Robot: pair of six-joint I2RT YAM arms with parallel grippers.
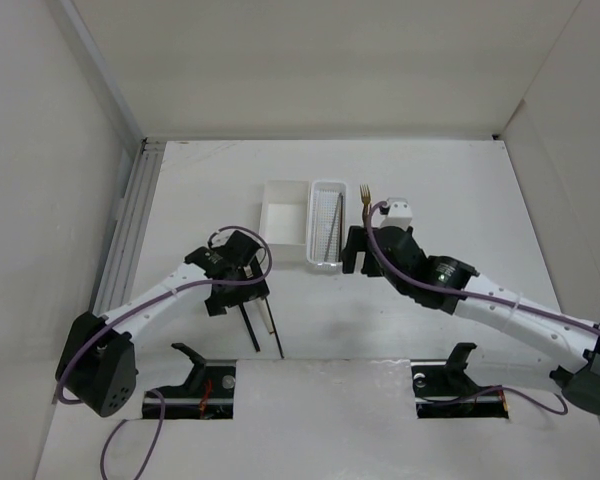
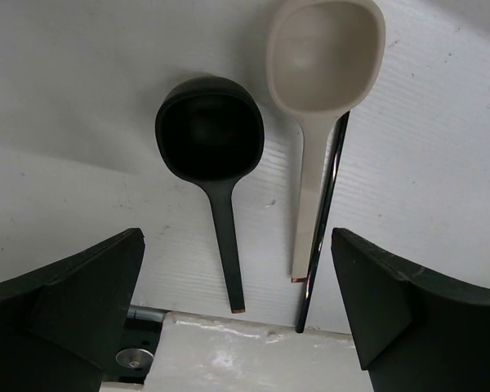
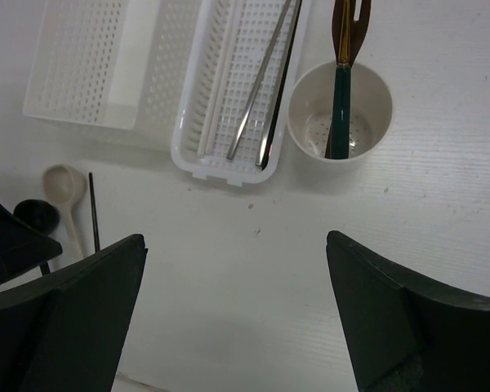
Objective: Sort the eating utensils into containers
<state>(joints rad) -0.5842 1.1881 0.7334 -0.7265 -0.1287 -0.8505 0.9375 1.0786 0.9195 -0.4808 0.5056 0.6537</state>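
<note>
1. Left gripper (image 2: 237, 241): the jaws stand wide apart and hold nothing. It hangs over the cutlery at the near left of the table (image 1: 430, 180).

2. The black spoon (image 2: 210, 139) lies flat below it, bowl far, handle near and centred between the fingers. Just to the right lies the beige spoon (image 2: 327, 57). A black chopstick (image 2: 322, 212) rests against the right edge of its handle.

3. The likely step is to lift the black spoon. Lower the gripper straight down so the fingers straddle the slim handle. Close across the handle close to the bowl. Keep the right finger off the beige spoon. The handle lies flat, so bring the pads down to the surface or they may slip over it.

4. The containers sit further right, at the far side:
   - the square box (image 1: 285, 212);
   - the basket (image 3: 198, 122), which holds chopsticks (image 3: 257, 98);
   - the round cup (image 3: 376, 122), which holds the fork (image 3: 343, 49).

5. Right gripper (image 3: 235, 241): its jaws are spread and it carries nothing. It hovers near the cup.

6. You can read no brand, label or writing anywhere.
</note>
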